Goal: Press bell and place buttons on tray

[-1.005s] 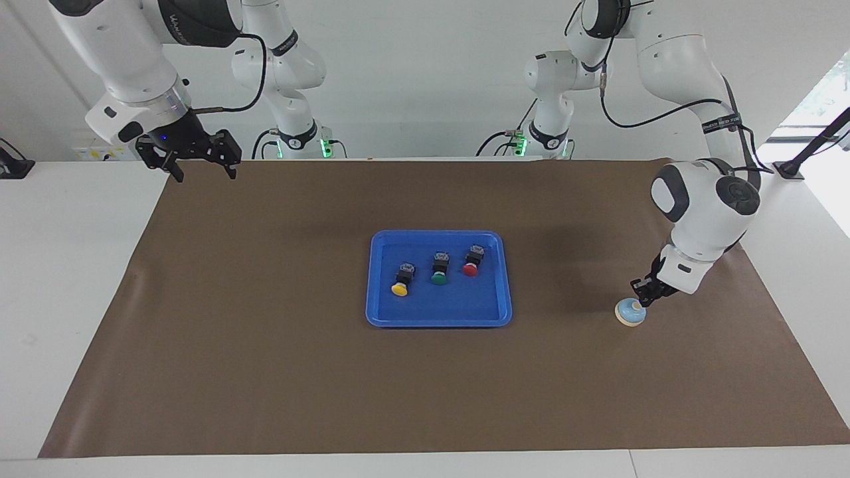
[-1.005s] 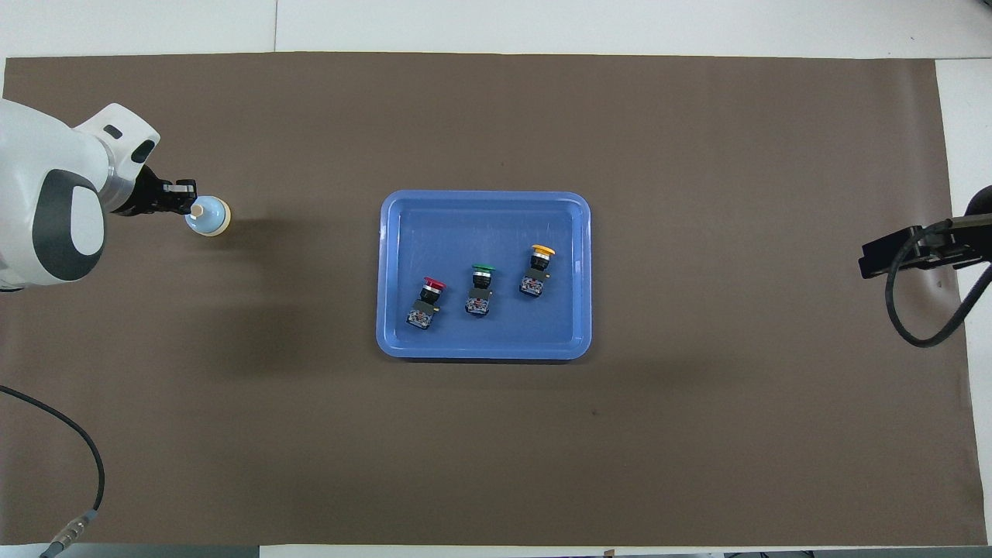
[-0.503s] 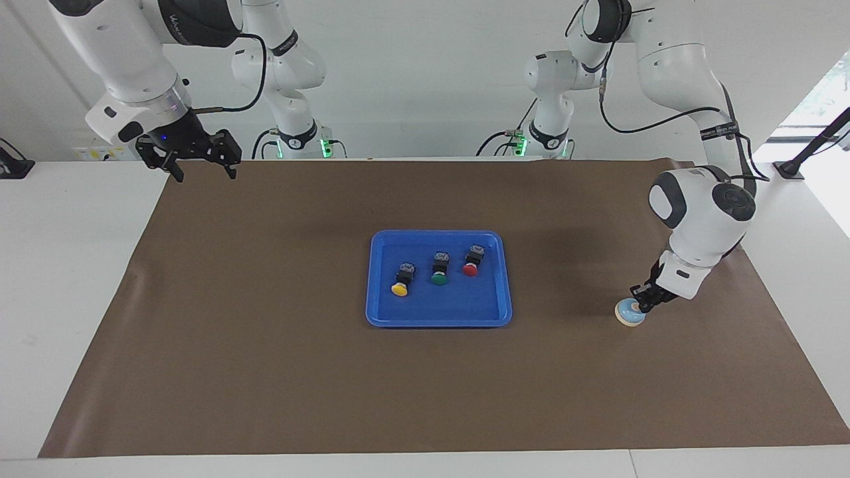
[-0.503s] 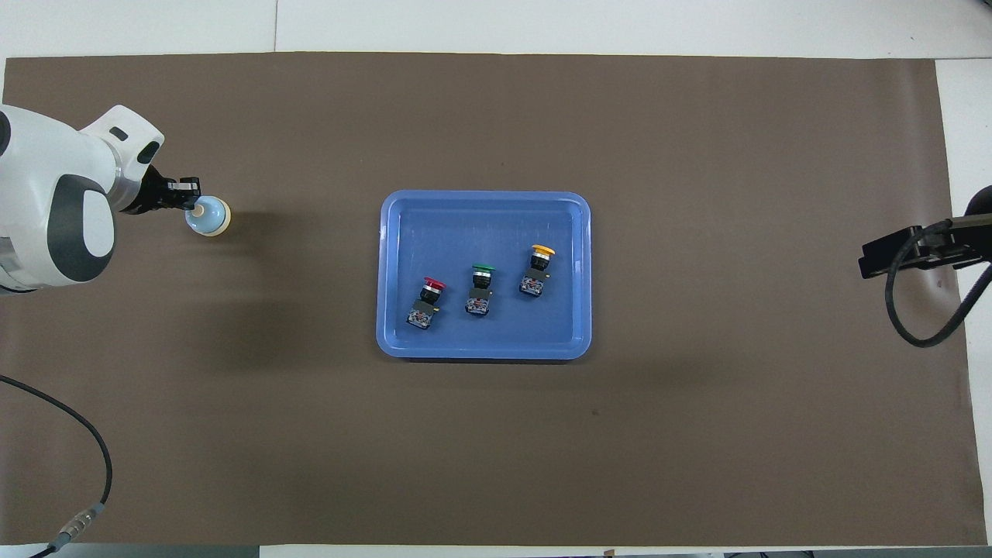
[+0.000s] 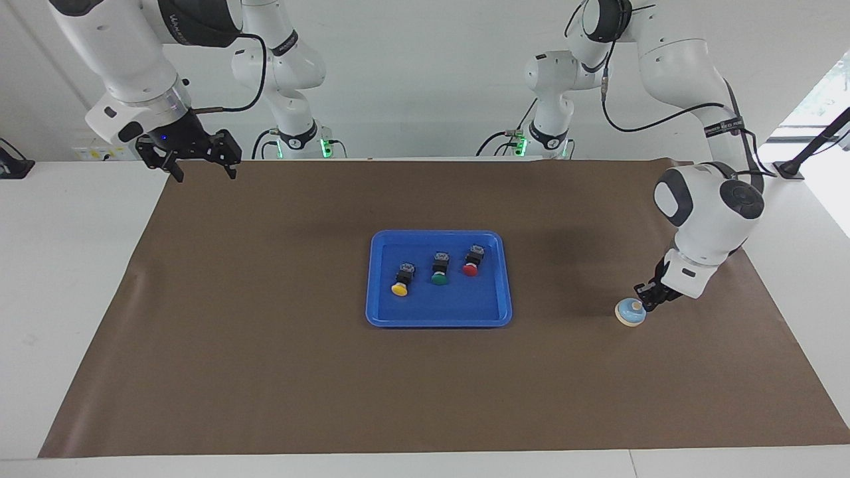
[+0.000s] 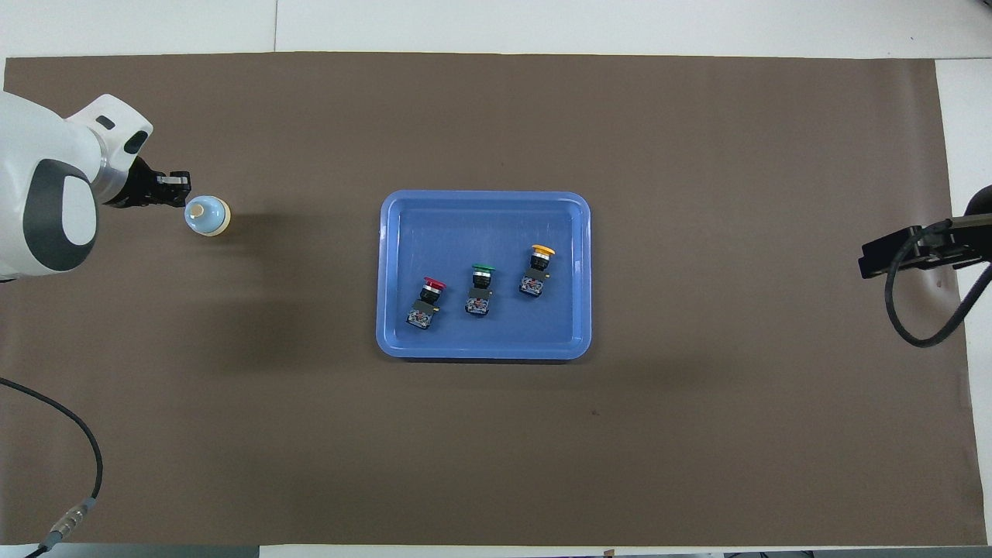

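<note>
The light-blue bell [image 5: 630,312] stands on the brown mat toward the left arm's end; it also shows in the overhead view [image 6: 208,216]. My left gripper [image 5: 648,297] is shut and empty. It hovers just off the bell's knob, beside it toward the left arm's end, as the overhead view [image 6: 180,188] also shows. The blue tray [image 5: 438,323] lies mid-table and holds the yellow button [image 5: 400,284], green button [image 5: 439,273] and red button [image 5: 471,264] in a row. My right gripper [image 5: 202,169] is open and waits high over the mat's edge at the right arm's end.
A brown mat [image 5: 265,372] covers the table, with white table margins [image 5: 66,265] around it. A black cable [image 6: 85,457] hangs over the mat's corner nearest the left arm.
The left gripper drew back slightly toward the left arm's end. The right arm has not moved.
</note>
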You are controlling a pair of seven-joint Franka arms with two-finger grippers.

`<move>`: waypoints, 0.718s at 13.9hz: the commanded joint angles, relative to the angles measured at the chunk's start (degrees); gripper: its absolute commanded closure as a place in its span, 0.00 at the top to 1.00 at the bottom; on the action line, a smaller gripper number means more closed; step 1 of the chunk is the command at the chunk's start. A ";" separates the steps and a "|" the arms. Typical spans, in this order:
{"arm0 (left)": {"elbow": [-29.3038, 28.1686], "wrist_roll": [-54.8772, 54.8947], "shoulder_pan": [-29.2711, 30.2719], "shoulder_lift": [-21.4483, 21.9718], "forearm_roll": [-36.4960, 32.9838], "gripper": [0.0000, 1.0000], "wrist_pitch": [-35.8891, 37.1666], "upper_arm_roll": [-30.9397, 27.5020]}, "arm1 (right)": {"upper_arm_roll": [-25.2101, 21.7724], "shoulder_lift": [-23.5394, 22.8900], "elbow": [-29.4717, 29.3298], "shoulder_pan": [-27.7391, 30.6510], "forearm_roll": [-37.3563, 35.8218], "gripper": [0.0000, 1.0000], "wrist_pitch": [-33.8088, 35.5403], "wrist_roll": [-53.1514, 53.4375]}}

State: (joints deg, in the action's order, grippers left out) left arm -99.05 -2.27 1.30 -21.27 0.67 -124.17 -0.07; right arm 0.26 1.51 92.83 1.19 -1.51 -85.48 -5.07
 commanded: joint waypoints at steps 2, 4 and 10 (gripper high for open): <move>1.14 -0.28 0.46 9.03 0.04 0.00 12.60 0.16 | 0.89 1.12 1.21 1.27 -0.25 1.00 -0.30 -0.29; 1.05 -0.37 0.46 14.73 0.12 0.25 17.88 0.25 | 0.89 1.12 1.21 1.27 -0.25 1.00 -0.30 -0.29; 0.35 -0.63 -0.42 28.29 0.04 1.00 33.79 0.51 | 0.89 1.12 1.21 1.27 -0.25 1.00 -0.30 -0.29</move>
State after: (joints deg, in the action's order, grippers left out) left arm -96.55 -2.28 1.19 3.88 0.67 -93.27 0.38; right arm 0.26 1.52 92.83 1.19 -1.51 -85.48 -5.07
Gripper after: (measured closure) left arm 0.264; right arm 0.000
